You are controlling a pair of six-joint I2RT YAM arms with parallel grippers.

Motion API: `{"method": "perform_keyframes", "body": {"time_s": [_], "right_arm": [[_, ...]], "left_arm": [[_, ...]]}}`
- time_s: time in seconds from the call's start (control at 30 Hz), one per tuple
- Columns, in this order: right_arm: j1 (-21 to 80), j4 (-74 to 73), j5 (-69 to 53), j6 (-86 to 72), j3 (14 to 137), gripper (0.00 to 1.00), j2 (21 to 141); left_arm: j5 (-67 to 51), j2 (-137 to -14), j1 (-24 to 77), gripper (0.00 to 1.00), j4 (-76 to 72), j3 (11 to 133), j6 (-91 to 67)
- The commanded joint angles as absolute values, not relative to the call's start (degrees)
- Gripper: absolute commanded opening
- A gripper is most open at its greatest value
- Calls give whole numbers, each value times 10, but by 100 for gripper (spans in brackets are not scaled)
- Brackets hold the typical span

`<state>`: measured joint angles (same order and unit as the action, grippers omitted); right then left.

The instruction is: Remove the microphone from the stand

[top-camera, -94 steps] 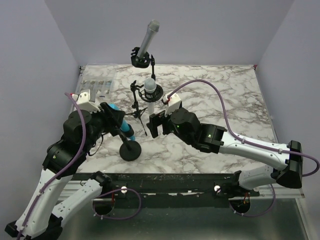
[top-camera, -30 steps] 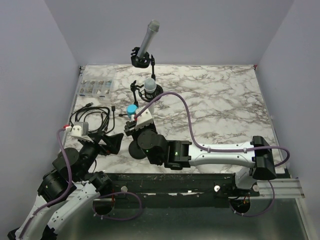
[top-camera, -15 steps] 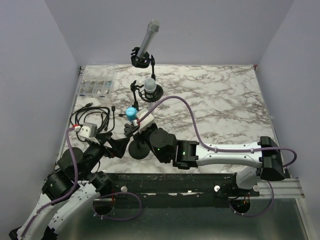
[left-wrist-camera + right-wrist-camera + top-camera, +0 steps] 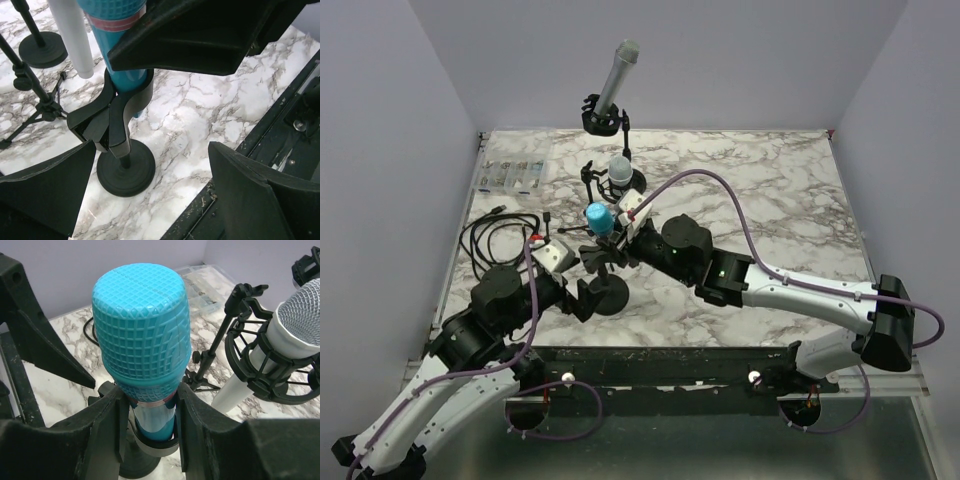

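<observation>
While pinching the blue microphone (image 4: pixel 141 335) just beneath its mesh head with the right end effector (image 4: pixel 150 412), leaves it seated in the clip of the stand (image 4: pixel 125 172)
Holds left end effector (image 4: pixel 152 175) wide open, just beside the stand's clip above the table (image 4: pixel 200 112)

**Right wrist view:** the right pincer (image 4: pixel 150 430) holds the upper barrel of the blue microphone (image 4: pixel 142 330). The stand (image 4: pixel 145 449) shows only as a sliver of clip between the fingers (image 4: pixel 107 430), with its pole and base largely hidden. The white microphone (image 4: pixel 295 325) runs off the right edge.

**Left wrist view:** both microphones lose their heads to the top edge, and a dark finger masks part of the blue barrel.

**Top view:** the contents of the clear box (image 4: pixel 510 172) are too small to tell.
</observation>
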<state>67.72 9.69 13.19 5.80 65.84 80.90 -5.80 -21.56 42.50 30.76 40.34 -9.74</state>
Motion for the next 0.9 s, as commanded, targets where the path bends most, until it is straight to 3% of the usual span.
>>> {"method": "perform_keyframes", "body": {"time_s": [0.0,0.13,0.53,0.77,0.87], "right_arm": [[656,80,26,57,652,1,795],[637,65,-20,66,656,1,795],[601,41,-92,69,669,1,809],[599,41,-99,66,668,1,809],[599,45,-98,63,664,1,806]], "left_arm": [[-91,-236,426,98,275,412,-30],[-24,-265,426,99,279,423,-47],[-7,-312,403,99,278,428,-20],[-122,-363,323,97,257,437,-22],[-159,-382,309,86,258,444,-23]]}}
